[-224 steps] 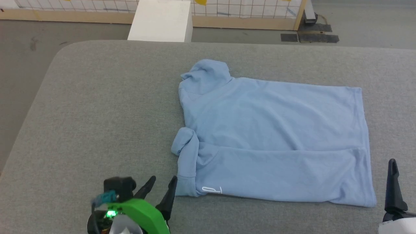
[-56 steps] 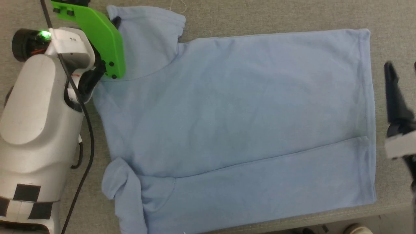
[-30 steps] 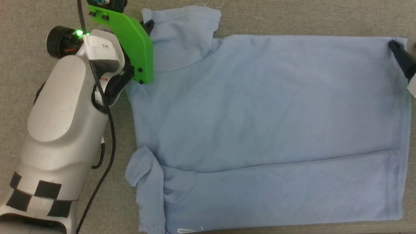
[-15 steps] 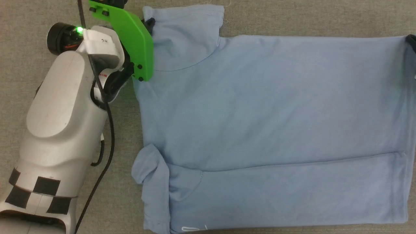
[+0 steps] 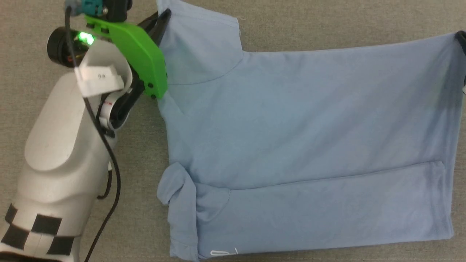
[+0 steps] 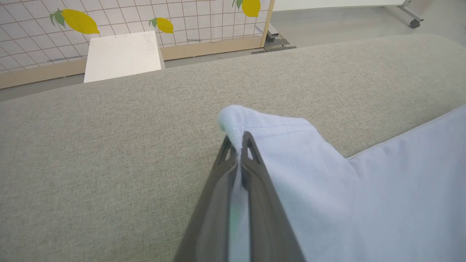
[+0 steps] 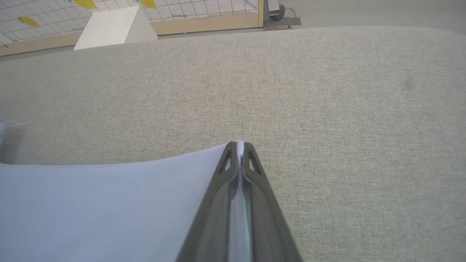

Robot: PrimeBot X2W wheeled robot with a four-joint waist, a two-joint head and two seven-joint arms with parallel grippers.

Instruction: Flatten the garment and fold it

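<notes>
Left wrist view first: the left gripper (image 6: 238,140) has its two dark fingers pressed together on the corner of the far sleeve (image 6: 262,123), with cloth pinched right between the tips. Over to the right wrist view, and the right gripper (image 7: 239,145) is clamped just the same, nipping the hem corner (image 7: 196,163). From both pinches the garment (image 5: 309,145) spreads back toward the robot across the grey padded surface (image 5: 327,22). Its long axis runs side to side in the head view, sleeve end by the left arm, hem end by the right. The near strip (image 5: 327,211) lies already turned over. Each arm has its own far corner, so the far edge looks set to come nearward as one, though the right fingers sit at the head view's very edge and are hard to read there.
</notes>
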